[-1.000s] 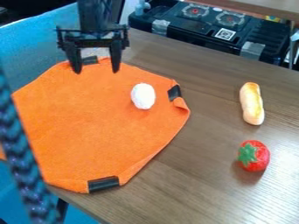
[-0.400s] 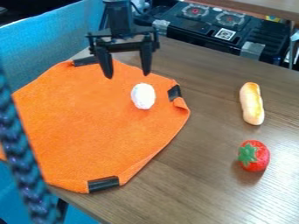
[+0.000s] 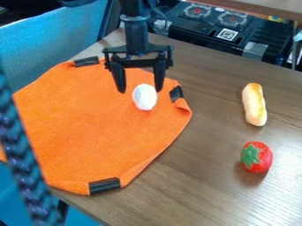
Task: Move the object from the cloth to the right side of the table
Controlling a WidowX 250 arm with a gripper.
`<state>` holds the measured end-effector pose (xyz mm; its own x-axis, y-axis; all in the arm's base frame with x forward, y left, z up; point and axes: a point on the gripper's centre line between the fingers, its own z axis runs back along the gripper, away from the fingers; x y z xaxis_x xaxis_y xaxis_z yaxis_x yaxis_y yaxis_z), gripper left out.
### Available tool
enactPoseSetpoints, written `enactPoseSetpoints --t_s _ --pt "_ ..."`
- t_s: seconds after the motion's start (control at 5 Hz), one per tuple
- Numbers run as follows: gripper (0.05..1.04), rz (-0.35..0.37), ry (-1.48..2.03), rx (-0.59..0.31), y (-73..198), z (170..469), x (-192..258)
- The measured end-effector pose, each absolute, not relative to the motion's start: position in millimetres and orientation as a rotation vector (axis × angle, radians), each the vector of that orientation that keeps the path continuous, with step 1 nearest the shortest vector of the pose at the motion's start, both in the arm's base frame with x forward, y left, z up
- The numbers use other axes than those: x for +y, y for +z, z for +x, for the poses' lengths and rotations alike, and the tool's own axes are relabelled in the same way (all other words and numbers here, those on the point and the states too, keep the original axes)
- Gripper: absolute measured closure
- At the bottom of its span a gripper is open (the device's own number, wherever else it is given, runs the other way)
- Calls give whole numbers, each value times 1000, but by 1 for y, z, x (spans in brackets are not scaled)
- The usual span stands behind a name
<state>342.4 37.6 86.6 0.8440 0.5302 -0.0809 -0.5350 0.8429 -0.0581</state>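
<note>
Watching from my remote post, I take the orange cloth (image 3: 88, 128) as my landmark. White, egg-shaped object (image 3: 144, 98) lies on it, near its right-hand edge as I see it. My claw (image 3: 140, 91) hangs over the cloth's upper right part, open, the two fingers well apart and pointing down, nothing gripped. In my view the object sits between the fingers and a little below their tips, nearer the right-hand one. Cannot tell how high the tips are above the cloth, nor whether either touches the object.

Change, against the frame just before: claw has moved rightward and down my view, over the cloth. Back then both tips were up and to the left of the object; now they straddle it in view. Spread looks much the same. Object has not shifted on the cloth.

Rest of the site: brown table (image 3: 194, 185) runs on past the cloth's right edge. On it, well apart from the cloth, a toy bread roll (image 3: 254, 105); a toy strawberry (image 3: 257, 157) lies below the roll in my view, also right of the cloth. Black toy stove (image 3: 206, 31) beyond the cloth's upper right. Both toys as they were.
</note>
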Motion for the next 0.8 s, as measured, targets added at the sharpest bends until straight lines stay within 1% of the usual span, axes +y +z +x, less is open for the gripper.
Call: enactPoseSetpoints --t_s 0.4,0.6,0.8 --pt "83 -42 615 81 74 362 43" --pt "82 -29 631 92 67 364 45" --pt "103 0 645 116 59 365 50"
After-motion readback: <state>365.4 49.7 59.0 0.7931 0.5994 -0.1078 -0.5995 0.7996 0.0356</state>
